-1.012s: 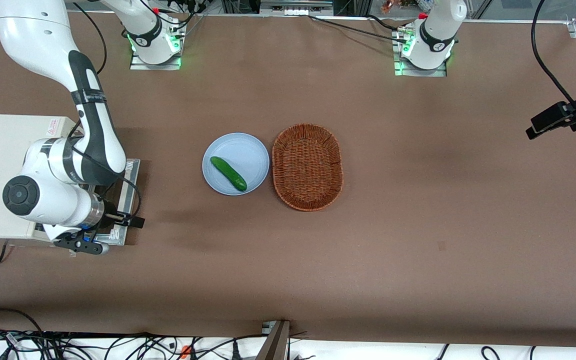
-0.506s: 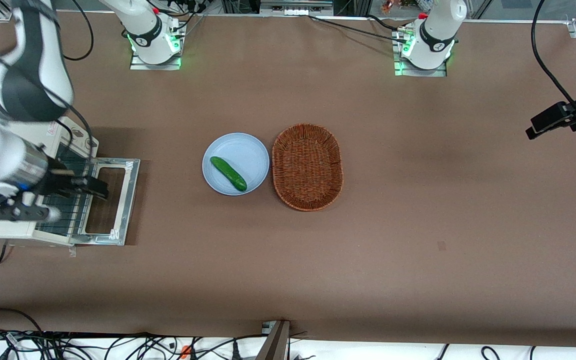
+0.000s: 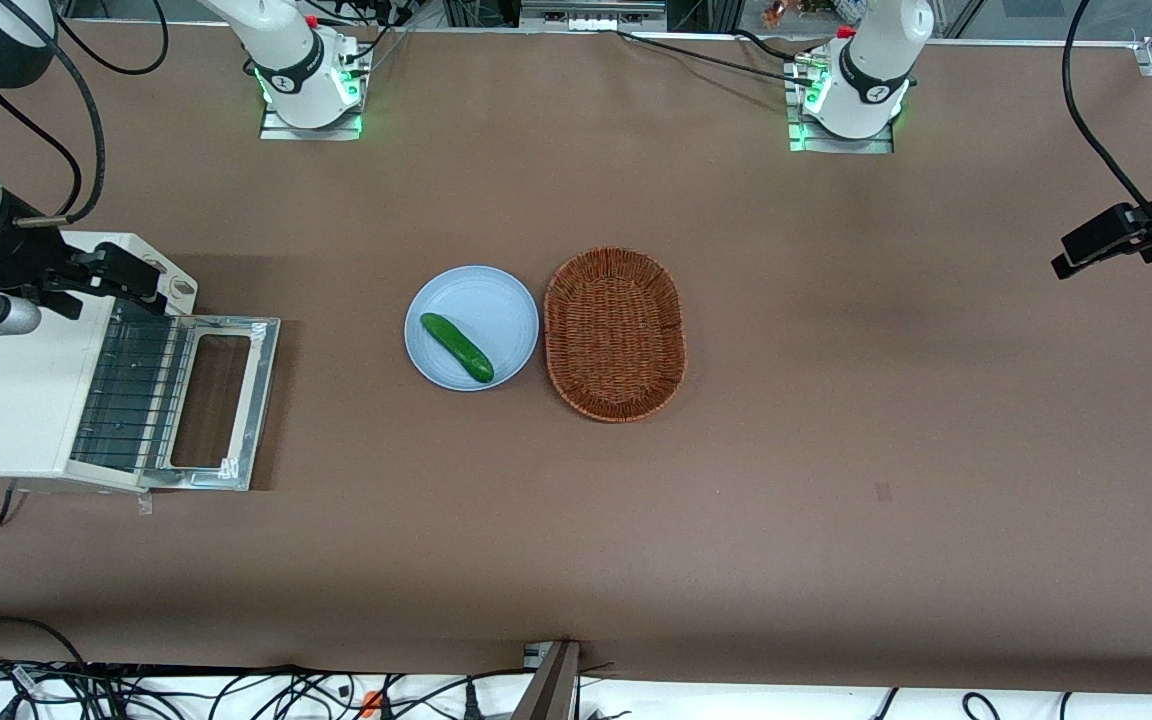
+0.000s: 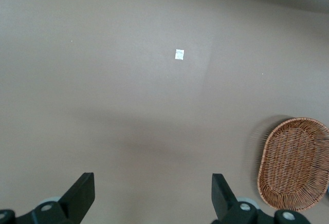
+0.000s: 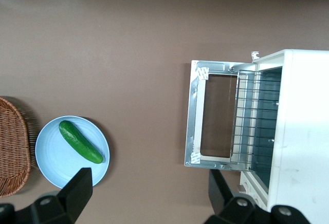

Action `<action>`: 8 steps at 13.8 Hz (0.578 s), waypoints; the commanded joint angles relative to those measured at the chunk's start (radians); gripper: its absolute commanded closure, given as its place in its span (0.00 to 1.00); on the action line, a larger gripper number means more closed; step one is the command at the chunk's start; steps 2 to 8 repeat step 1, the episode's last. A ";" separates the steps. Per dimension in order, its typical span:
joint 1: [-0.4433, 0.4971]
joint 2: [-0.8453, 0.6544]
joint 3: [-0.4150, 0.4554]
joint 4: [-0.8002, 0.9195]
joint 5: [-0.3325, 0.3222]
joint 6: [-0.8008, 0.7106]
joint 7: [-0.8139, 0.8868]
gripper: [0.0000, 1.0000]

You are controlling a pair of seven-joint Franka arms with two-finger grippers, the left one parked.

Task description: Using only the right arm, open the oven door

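The oven door lies folded down flat on the table in front of the cream-white toaster oven, its shiny metal inner frame facing up and the wire rack showing inside. The door also shows in the right wrist view, flat in front of the oven. The right arm's gripper hangs high above the oven's corner farthest from the front camera, apart from the door. In the right wrist view the gripper is open wide and holds nothing. The bar handle is hidden under the door.
A light blue plate with a green cucumber sits mid-table, with a wicker basket beside it toward the parked arm's end. Both show in the right wrist view, plate and basket. A black gripper is at the parked arm's end.
The gripper has left the lowered door, risen, and moved away from the front camera to above the oven's corner. The door stays flat open.
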 commanded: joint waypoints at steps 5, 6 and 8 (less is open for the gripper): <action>-0.002 -0.023 -0.001 -0.028 -0.012 0.007 -0.021 0.00; -0.002 -0.023 -0.001 -0.028 -0.012 0.007 -0.021 0.00; -0.002 -0.023 -0.001 -0.028 -0.012 0.007 -0.021 0.00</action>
